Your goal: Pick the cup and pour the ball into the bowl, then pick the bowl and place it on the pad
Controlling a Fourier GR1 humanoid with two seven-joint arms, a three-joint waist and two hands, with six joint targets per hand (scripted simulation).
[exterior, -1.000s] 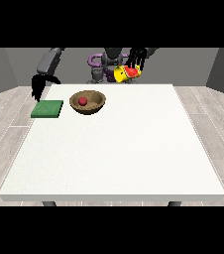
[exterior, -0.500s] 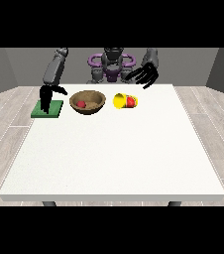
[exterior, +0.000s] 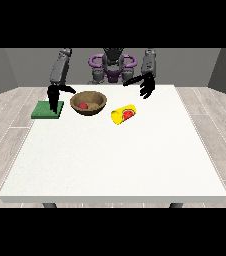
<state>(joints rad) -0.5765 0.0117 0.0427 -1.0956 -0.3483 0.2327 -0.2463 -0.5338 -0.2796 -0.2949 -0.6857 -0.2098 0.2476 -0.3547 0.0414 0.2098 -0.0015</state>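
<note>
**Yellow cup on its side, red ball in the bowl**

Yellow and red, the cup [exterior: 123,114] lies tipped over on the white table [exterior: 115,160]. It sits at about 4 o'clock from the bowl [exterior: 88,103], near it but not touching. Its length runs between 8 and 2 o'clock, and the outside looks partly red.

The bowl is brown and stands upright near the far edge of the table. 1 small red ball [exterior: 84,106] rests inside it, a bit toward 8 o'clock from the middle of the bowl.

The green pad [exterior: 47,110] lies flat at 9 o'clock from the bowl, just beside it, at the table's edge.

The hand at the view's left [exterior: 54,95] hangs over the pad, with its fingers pointing down and spread apart. It holds nothing. A finger reaches toward the bowl's rim, but I cannot tell if it touches.

The hand at the view's right [exterior: 146,86] floats at 1 o'clock from the cup, well apart from it. Its fingers are loose and spread, and it holds nothing.
</note>
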